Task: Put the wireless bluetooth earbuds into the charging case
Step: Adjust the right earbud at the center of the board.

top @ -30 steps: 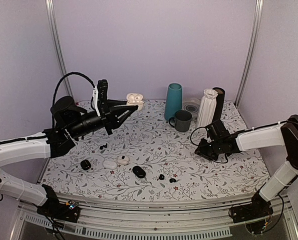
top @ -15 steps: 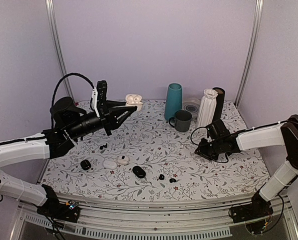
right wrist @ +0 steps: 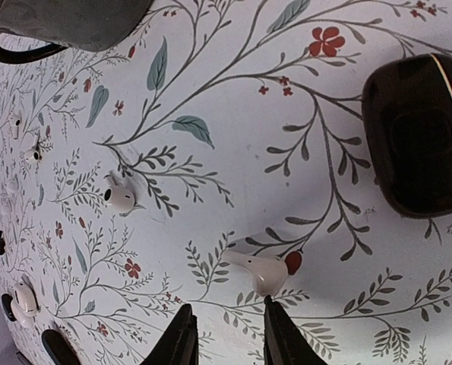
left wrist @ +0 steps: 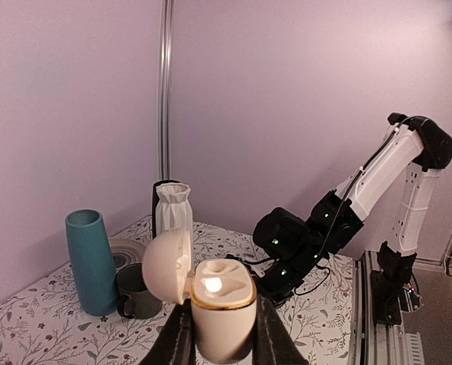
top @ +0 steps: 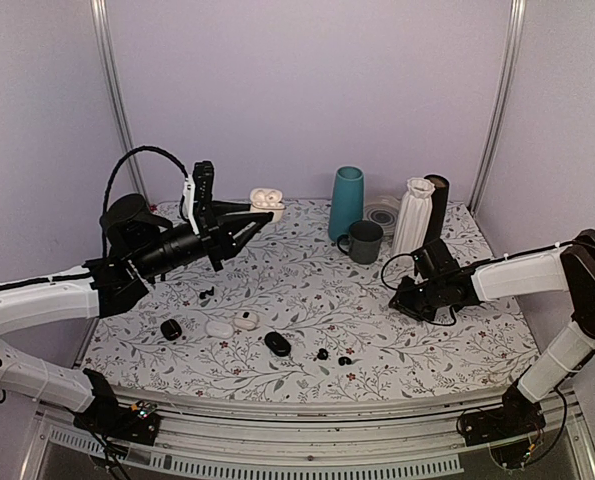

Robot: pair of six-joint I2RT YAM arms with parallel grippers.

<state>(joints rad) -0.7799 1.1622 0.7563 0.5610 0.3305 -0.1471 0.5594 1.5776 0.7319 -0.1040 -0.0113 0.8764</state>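
Above the table (top: 307, 290), left tool (left wrist: 224, 344) gripping open white case (left wrist: 222, 304)

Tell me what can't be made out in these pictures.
- Top view: the black earbuds are too small to tell left from right.
- Top view: the dark specks are too small to identify.
- Right wrist view: the black case is cut off by the right edge; lid state unclear.
- Left wrist view: the white case has its base hidden by the left gripper and the bottom edge.
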